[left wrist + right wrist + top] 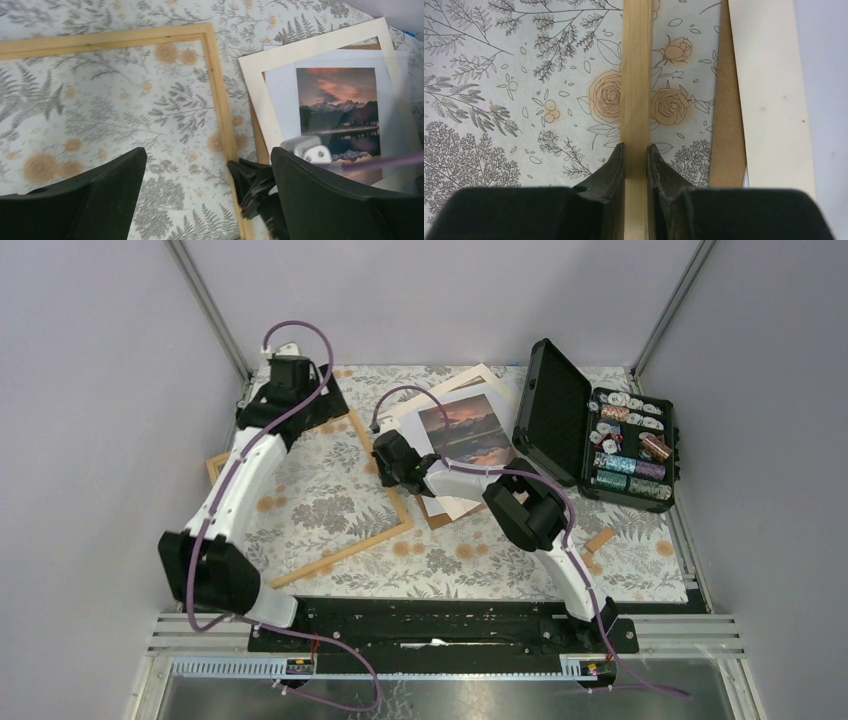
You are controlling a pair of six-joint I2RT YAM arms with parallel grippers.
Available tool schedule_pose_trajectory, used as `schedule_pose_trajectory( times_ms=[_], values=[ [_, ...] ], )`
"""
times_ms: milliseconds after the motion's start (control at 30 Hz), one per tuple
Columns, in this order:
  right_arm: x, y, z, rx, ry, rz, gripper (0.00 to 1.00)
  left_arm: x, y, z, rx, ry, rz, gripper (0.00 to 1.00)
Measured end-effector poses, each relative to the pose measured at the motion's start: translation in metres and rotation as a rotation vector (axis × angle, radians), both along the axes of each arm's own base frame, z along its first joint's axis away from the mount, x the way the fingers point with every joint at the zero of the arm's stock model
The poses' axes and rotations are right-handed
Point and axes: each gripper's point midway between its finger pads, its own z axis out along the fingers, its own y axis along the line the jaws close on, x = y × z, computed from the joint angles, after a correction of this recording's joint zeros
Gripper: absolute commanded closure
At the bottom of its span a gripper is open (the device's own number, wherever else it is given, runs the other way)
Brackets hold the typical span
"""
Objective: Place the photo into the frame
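Two arms are working over the floral counter point(450, 560) and honestly the job is barely getting going. The frame point(340, 553) is lying flat and empty, with just the flower cloth showing through it. It's sitting mostly on the left side of the right claw point(636, 150), which is clamping the frame's thin wooden side rail between its fingers.

A black case point(550, 420) is standing open well off to that claw's right, and I'm guessing it isn't part of this.

The cream mat point(310, 50) is lying just to the right of the gripped rail, outside the frame, with the brown backing board point(724, 125) poking out from under it. The photo point(337, 110) is sitting in that same pile, sunset side up, showing through the mat's window. So it's right of the right claw and nowhere inside the frame yet.

The left claw point(209, 152) is hovering over the frame's far corner with its fingers spread wide apart, holding nothing, and the photo is off to its right.

Nothing is done so far, I'd say. The photo is waiting to be picked out of the stack, carried over and laid inside the frame.
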Motion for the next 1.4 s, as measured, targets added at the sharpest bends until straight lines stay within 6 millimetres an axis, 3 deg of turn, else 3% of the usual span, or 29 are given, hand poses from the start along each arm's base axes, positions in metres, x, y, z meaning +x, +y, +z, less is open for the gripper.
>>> schedule_pose_trajectory(
  times_ms=[67,133,333,500,600,700,800,900,1033,1100,1267,1400],
  values=[
    [0.0,-0.003,0.001,-0.012,0.0,-0.009,1.0,-0.017,0.013,0.007,0.0,-0.03,0.017,0.01],
    [-0.001,-0.008,0.004,-0.027,0.001,-0.019,1.0,-0.029,0.023,0.002,0.011,-0.022,0.03,0.01],
    [-0.001,-0.037,0.03,-0.097,-0.046,-0.103,1.0,-0.051,0.031,-0.038,0.053,0.091,0.015,0.01],
    [0.008,-0.069,0.073,-0.138,-0.146,-0.205,1.0,-0.055,0.029,-0.046,0.057,0.115,-0.001,0.01],
    [0.009,-0.097,0.083,-0.162,-0.178,-0.254,1.0,-0.055,0.029,-0.048,0.057,0.12,-0.006,0.01],
    [0.011,-0.135,0.073,-0.186,-0.169,-0.287,1.0,-0.053,0.029,-0.057,0.066,0.148,-0.011,0.02],
    [0.015,-0.172,0.055,-0.208,-0.139,-0.31,1.0,-0.05,0.033,-0.079,0.076,0.214,-0.008,0.01],
    [0.019,-0.196,0.039,-0.207,-0.108,-0.324,1.0,-0.052,0.042,-0.103,0.086,0.296,0.012,0.02],
    [0.026,-0.209,0.031,-0.173,-0.072,-0.323,1.0,-0.061,0.048,-0.124,0.093,0.363,0.026,0.09],
    [0.029,-0.211,0.031,-0.157,-0.068,-0.319,1.0,-0.07,0.049,-0.135,0.096,0.396,0.025,0.19],
    [0.031,-0.215,0.029,-0.149,-0.059,-0.316,1.0,-0.105,0.048,-0.165,0.142,0.525,0.011,0.13],
    [0.031,-0.216,0.029,-0.146,-0.053,-0.315,1.0,-0.127,0.041,-0.18,0.178,0.605,-0.001,0.21]
  ],
)
